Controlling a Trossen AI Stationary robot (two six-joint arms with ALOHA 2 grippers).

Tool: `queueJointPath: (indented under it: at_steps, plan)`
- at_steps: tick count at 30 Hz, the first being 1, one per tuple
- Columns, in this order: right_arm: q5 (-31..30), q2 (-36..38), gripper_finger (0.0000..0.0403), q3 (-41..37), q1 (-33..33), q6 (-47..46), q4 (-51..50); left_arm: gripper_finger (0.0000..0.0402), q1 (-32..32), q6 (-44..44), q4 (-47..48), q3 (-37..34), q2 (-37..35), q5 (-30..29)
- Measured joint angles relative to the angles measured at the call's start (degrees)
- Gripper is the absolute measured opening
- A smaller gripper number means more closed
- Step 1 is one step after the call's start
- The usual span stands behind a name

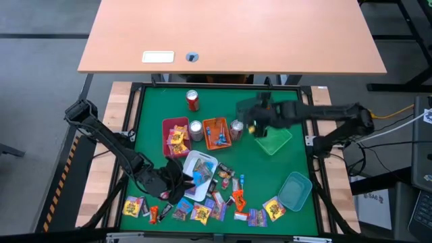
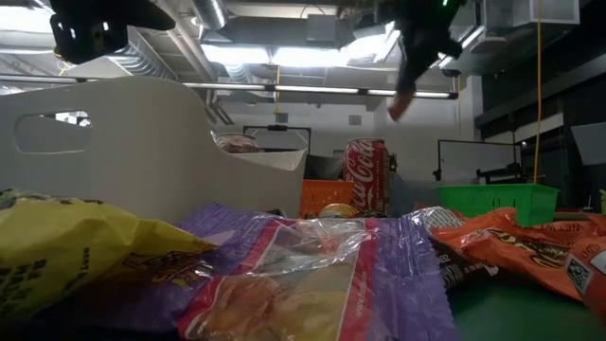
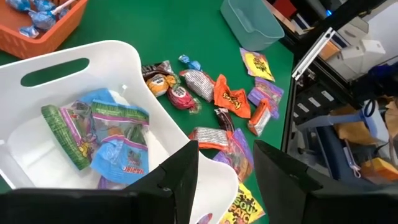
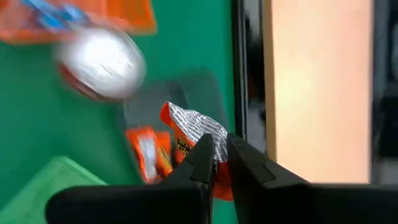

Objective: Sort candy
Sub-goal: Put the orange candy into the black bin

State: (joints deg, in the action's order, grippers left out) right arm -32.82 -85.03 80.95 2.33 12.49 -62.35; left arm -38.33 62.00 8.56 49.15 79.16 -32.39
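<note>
On the green tabletop trays hold some candy, much lies loose near the front edge; right gripper pinches an orange sweet, left gripper gapes empty.

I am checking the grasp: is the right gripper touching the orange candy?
Touching. In the right wrist view the right gripper is pinched shut on the orange candy, whose crinkled wrapper sticks out between the fingertips.

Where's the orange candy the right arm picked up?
The orange candy is pinched in the right tool, held above the mat right of centre in the high view, beside the green tray.
</note>
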Motion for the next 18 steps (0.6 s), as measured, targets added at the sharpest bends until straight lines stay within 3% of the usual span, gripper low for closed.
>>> queueJointPath:
  at_steps: [6,10,13,18]
  plan:
    - [7.74,-1.20,0.0030,-0.04,13.07,-0.29,1.00,0.0144,-1.58,-1.05,0.15,0.00,0.01,0.92]
    - [12.20,-2.08,0.0030,-0.04,18.72,-0.44,1.40,0.0144,-2.64,-0.20,0.84,0.00,0.01,7.32]
    - [13.69,-2.95,0.0040,-0.04,21.25,-0.44,1.26,0.0144,-3.69,5.46,4.26,0.00,0.02,13.88]
    - [14.00,-4.00,0.0091,-0.04,23.39,-0.46,0.91,0.0144,-6.77,18.20,13.78,0.00,-0.01,21.61]
